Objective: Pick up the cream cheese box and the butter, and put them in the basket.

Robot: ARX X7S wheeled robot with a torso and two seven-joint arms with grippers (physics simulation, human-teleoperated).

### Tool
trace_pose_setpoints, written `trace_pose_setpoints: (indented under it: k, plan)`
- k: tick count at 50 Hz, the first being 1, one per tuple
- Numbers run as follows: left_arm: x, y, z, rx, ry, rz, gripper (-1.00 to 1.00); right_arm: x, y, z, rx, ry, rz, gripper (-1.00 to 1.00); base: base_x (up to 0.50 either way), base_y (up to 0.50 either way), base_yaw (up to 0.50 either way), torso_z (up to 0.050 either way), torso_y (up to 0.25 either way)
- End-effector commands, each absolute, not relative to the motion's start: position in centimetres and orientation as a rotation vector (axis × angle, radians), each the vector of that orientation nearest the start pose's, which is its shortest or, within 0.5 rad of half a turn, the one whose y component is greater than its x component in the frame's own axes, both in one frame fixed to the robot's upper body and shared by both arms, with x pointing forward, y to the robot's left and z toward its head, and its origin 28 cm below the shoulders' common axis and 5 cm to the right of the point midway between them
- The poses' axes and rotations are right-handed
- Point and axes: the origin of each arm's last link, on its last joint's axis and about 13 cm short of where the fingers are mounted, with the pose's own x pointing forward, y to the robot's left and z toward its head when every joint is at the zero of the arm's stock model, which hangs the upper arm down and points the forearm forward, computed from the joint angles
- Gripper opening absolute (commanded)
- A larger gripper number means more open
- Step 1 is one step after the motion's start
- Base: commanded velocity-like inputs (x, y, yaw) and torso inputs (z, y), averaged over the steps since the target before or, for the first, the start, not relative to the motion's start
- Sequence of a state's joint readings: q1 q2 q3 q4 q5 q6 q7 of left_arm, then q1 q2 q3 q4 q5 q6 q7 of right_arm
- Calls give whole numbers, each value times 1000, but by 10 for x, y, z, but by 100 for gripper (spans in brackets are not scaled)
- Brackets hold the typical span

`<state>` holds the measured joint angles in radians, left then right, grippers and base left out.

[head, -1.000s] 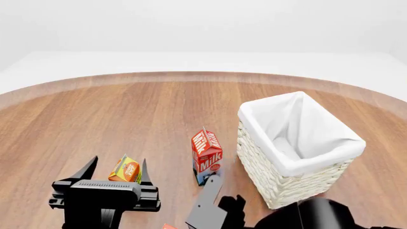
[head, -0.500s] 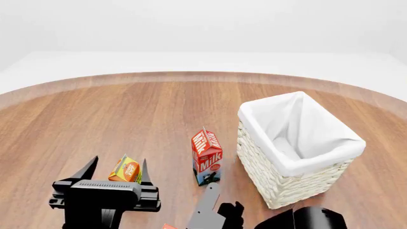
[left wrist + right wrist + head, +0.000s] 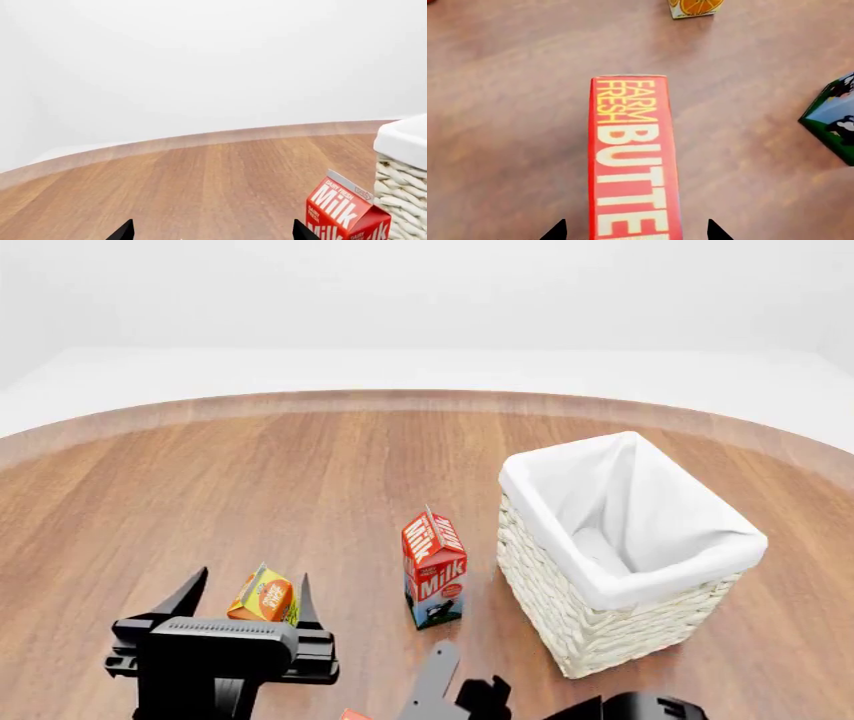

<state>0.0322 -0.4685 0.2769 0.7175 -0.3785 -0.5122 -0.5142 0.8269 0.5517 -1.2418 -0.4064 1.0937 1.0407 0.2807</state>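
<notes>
Wooden round table (image 3: 267,470) | basket (image 3: 587,620) right, cream cheese box unseen | butter (image 3: 632,165) lying between spread right gripper (image 3: 635,232) tips | left gripper (image 3: 246,600) spread, empty, by orange juice carton (image 3: 263,595)

Matt wood-grain table (image 3: 267,480), rough white wicker basket (image 3: 567,625) with smooth cloth liner (image 3: 627,510).
</notes>
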Motion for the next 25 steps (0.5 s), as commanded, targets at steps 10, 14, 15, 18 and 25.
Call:
trace_pose_setpoints:
  k: [10, 14, 15, 18, 25]
  plan:
    - [167, 212, 109, 104, -39, -2, 100, 200, -58, 84, -588, 785, 998, 100, 0, 0, 0, 0, 0]
    - [168, 213, 109, 105, -39, -1, 100, 201, -58, 82, -588, 791, 993, 100, 0, 0, 0, 0, 0]
    - [168, 212, 109, 104, -39, -1, 100, 201, -58, 81, -589, 791, 993, 100, 0, 0, 0, 0, 0]
    - [168, 212, 109, 105, -38, -2, 100, 202, -59, 79, -588, 797, 988, 100, 0, 0, 0, 0, 0]
    - [167, 212, 109, 105, -39, -2, 100, 202, -58, 77, -592, 803, 982, 100, 0, 0, 0, 0, 0]
